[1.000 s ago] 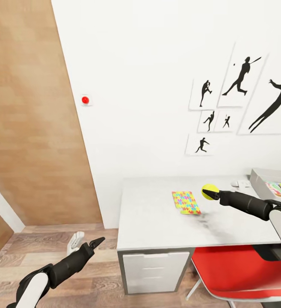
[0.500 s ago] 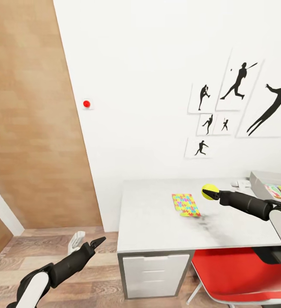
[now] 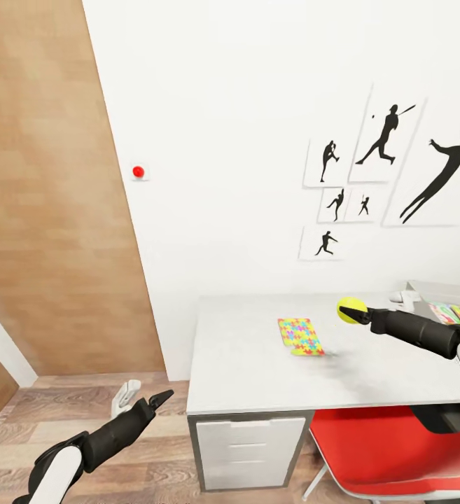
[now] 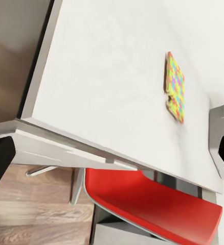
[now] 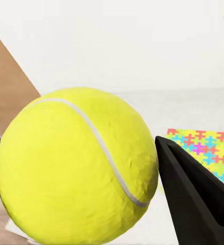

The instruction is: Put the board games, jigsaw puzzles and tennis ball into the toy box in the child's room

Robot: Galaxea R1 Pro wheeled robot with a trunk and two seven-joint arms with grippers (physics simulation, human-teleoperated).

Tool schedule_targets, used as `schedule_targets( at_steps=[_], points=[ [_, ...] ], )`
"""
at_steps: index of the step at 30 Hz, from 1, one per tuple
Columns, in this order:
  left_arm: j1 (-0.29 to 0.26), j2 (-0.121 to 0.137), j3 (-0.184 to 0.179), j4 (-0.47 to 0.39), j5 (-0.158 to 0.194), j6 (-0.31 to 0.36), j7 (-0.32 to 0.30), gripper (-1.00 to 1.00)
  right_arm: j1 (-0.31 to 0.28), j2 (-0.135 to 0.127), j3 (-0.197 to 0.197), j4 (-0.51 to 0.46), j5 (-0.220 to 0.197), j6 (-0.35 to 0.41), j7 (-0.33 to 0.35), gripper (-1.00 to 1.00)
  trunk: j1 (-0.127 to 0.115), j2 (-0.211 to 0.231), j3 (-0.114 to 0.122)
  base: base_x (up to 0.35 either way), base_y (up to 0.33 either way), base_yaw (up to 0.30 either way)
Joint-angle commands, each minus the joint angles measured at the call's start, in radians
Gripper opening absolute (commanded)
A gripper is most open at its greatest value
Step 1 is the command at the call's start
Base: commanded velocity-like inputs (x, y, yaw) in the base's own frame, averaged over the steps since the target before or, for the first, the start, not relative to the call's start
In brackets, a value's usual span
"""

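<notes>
Presently: right jaws [image 3: 356, 313] clamped on tennis ball [image 3: 351, 309] above surface [image 3: 258, 364]; left jaws [image 3: 145, 397] apart; jigsaw puzzle [image 3: 300, 335] lying flat.

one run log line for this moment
right gripper: shut on tennis ball, above table | left gripper: open, low over floor | jigsaw puzzle: flat on table

A white wall [image 3: 222, 105] carried 6 silhouette pictures [image 3: 384, 136]; wood-plank floor [image 3: 19, 427] lay below, beside a red chair [image 3: 391, 441].

Head overlooks table [image 3: 258, 364] — wrists close, sharing puzzle [image 3: 300, 336].
</notes>
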Motion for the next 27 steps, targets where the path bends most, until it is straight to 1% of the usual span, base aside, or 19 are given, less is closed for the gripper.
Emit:
schedule_targets(
  at_steps=[1,6,12,19,23,27],
  points=[
    [-0.001,-0.001,0.002,-0.001,-0.007,0.006,-0.004,1.00,-0.001,-0.001,-0.005,0.000,-0.001,0.006,0.004,-1.00,0.000,-0.003,-0.002,0.000,-0.251,0.000],
    [-0.001,-0.002,0.001,-0.002,-0.020,0.006,-0.004,1.00,-0.001,-0.003,-0.016,0.000,-0.001,0.006,0.005,-1.00,0.000,-0.003,-0.002,0.000,-0.261,0.000],
    [0.000,-0.003,0.000,-0.002,-0.026,0.006,-0.004,1.00,-0.001,-0.004,-0.021,0.000,-0.001,0.006,0.006,-1.00,0.000,-0.003,-0.002,0.000,-0.275,0.000],
    [-0.001,-0.003,-0.020,-0.002,-0.030,0.005,-0.003,1.00,-0.001,-0.004,-0.023,0.000,-0.001,0.006,0.006,-1.00,0.000,-0.003,-0.002,0.000,-0.284,-0.009],
    [-0.001,-0.003,-0.023,-0.002,-0.030,0.005,-0.004,1.00,-0.001,-0.004,-0.024,0.000,-0.001,0.006,0.007,-1.00,0.000,-0.003,-0.001,0.000,-0.172,-0.051],
    [-0.001,-0.003,-0.025,-0.003,-0.030,0.004,-0.004,1.00,-0.001,-0.004,-0.024,0.000,-0.001,0.006,0.010,-1.00,0.000,-0.003,0.000,0.000,-0.060,-0.037]
  ],
)
